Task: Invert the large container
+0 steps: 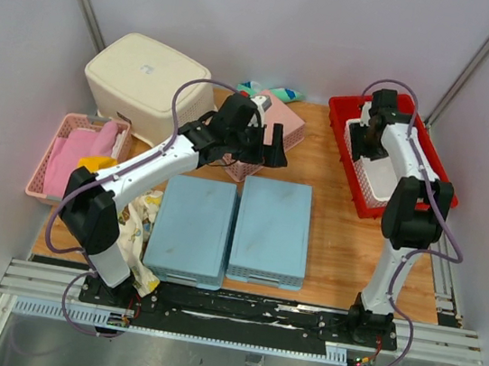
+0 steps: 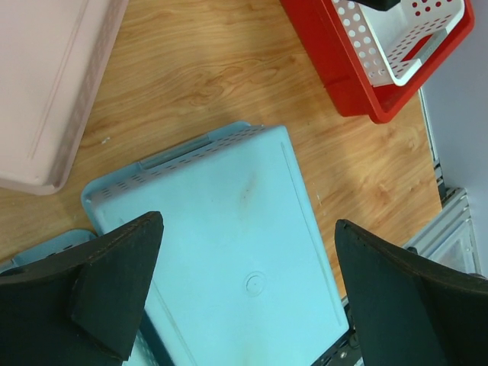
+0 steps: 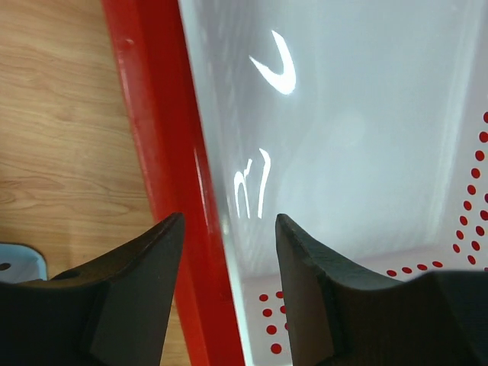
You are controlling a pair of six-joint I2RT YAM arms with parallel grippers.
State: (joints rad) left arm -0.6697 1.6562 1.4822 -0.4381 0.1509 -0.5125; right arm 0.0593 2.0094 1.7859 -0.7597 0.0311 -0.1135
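The large cream-beige tub (image 1: 145, 78) stands at the back left of the table with its flat base facing up and its rim down. My left gripper (image 1: 277, 147) is open and empty, well to the right of the tub, above a pale blue container (image 2: 229, 229); in the left wrist view the gripper (image 2: 248, 223) has its jaws wide apart. My right gripper (image 1: 369, 150) hangs over the red tray (image 1: 344, 124). In the right wrist view it (image 3: 229, 219) is open, its fingers either side of the red tray's wall (image 3: 152, 114) and the white basket's edge (image 3: 229, 152).
Two pale blue containers (image 1: 191, 228) (image 1: 272, 231) lie bottom up at the front middle. A pink lattice basket (image 1: 47, 164) with pink cloth sits at the left edge. A pink basket (image 1: 281, 120) and teal cloth (image 1: 271, 91) lie behind my left gripper. Crumpled cloth (image 1: 140, 214) lies near the left arm.
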